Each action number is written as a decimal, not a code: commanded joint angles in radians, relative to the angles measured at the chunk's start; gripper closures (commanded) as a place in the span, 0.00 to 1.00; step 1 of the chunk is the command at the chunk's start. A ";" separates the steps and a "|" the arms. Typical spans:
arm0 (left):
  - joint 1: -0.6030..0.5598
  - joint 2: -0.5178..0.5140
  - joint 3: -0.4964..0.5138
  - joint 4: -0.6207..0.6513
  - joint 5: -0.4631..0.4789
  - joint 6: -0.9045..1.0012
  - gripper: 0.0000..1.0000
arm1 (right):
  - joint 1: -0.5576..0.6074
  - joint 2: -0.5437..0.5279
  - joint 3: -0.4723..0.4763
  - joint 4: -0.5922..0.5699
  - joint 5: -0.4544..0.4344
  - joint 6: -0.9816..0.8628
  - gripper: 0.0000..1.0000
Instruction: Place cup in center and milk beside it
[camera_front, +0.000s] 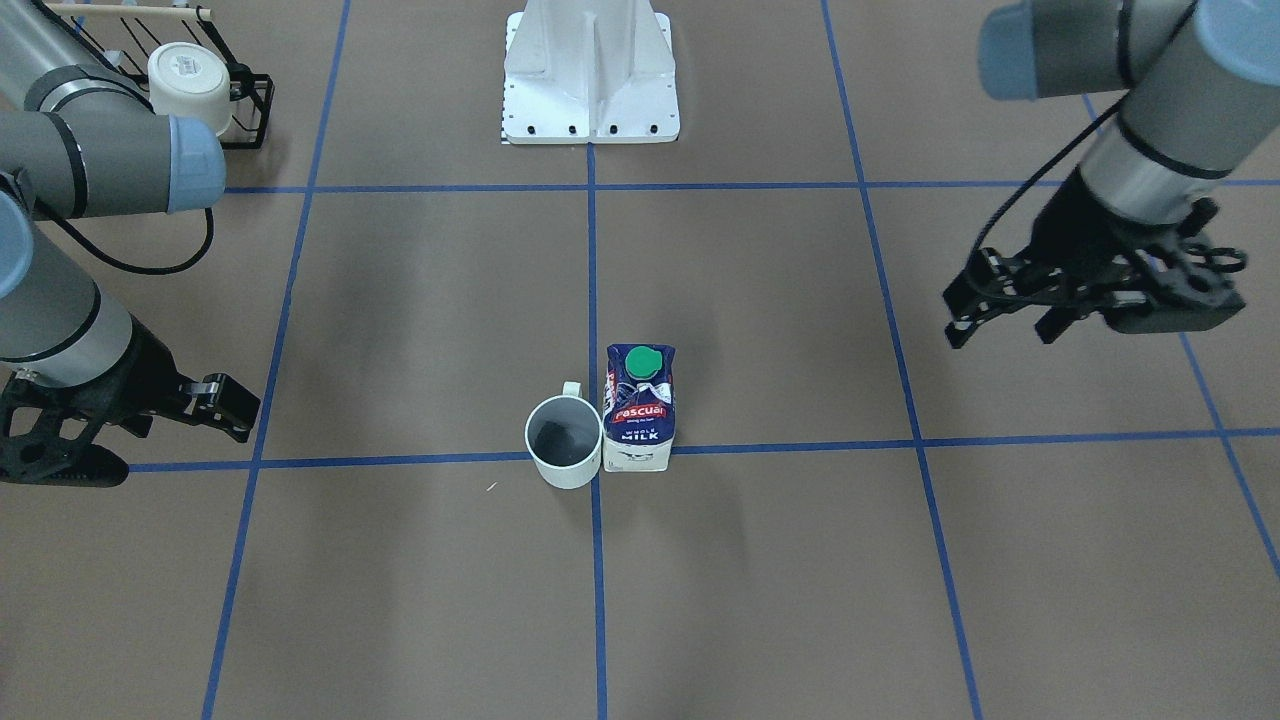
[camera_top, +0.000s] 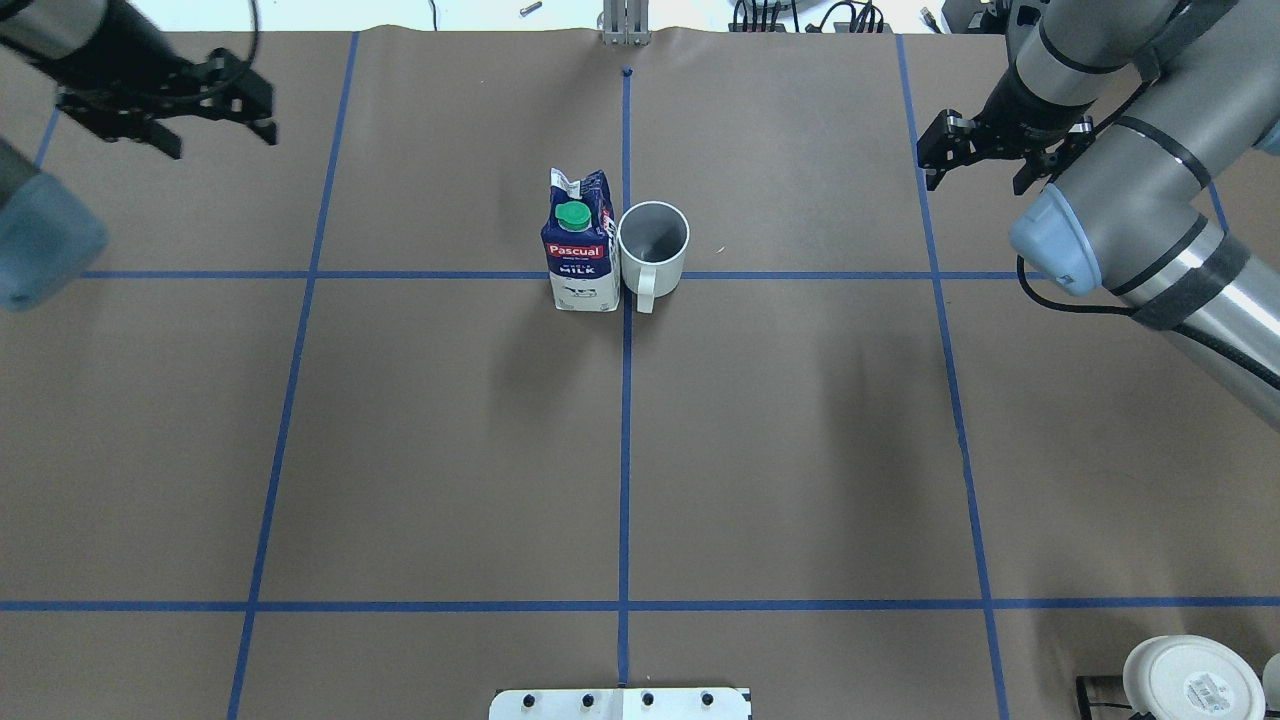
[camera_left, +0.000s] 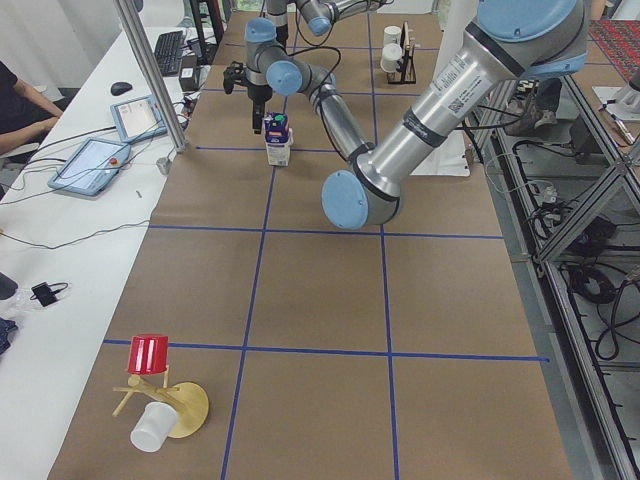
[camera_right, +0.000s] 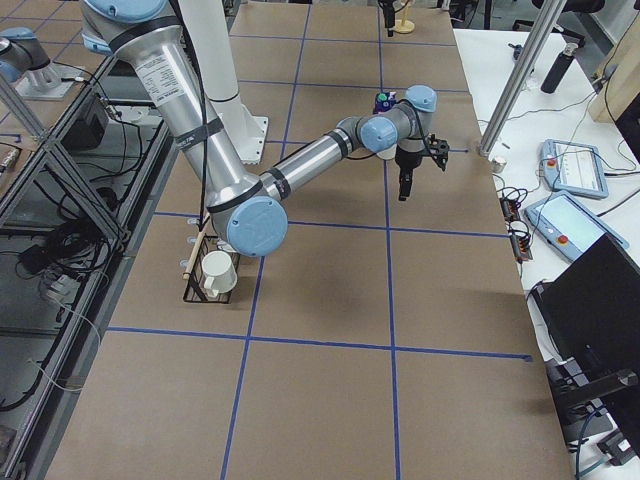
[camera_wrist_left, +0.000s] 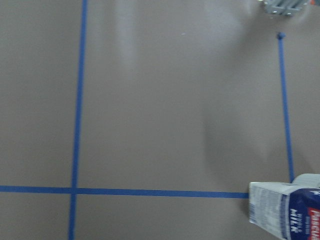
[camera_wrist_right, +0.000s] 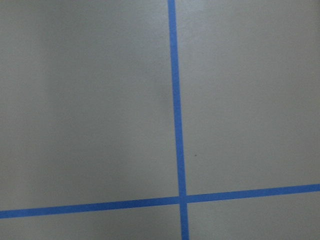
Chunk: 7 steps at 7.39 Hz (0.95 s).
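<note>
The white cup (camera_top: 653, 240) stands upright with its handle toward the robot, just right of the center tape crossing (camera_top: 626, 277). The milk carton (camera_top: 580, 245) stands upright against the cup's left side, green cap on top. In the front-facing view the cup (camera_front: 563, 440) and the milk (camera_front: 640, 410) hide most of the crossing. My left gripper (camera_top: 218, 142) is open and empty, far left of the carton, and also shows in the front-facing view (camera_front: 1000, 335). My right gripper (camera_top: 977, 182) is open and empty, far right of the cup. The left wrist view shows the carton (camera_wrist_left: 287, 210).
A black wire rack with an upside-down white mug (camera_top: 1190, 680) stands by the robot's right side. The robot's white base plate (camera_front: 590, 90) is at the near edge. A red cup (camera_left: 148, 354) on a wooden stand lies at the left end.
</note>
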 joint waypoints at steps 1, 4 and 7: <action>-0.188 0.281 0.080 -0.070 -0.023 0.449 0.01 | 0.022 -0.065 0.050 0.001 -0.061 -0.045 0.00; -0.365 0.338 0.293 -0.114 -0.027 0.770 0.01 | 0.253 -0.226 0.038 -0.004 0.086 -0.367 0.00; -0.374 0.333 0.424 -0.279 -0.025 0.770 0.01 | 0.360 -0.298 -0.027 -0.001 0.160 -0.514 0.00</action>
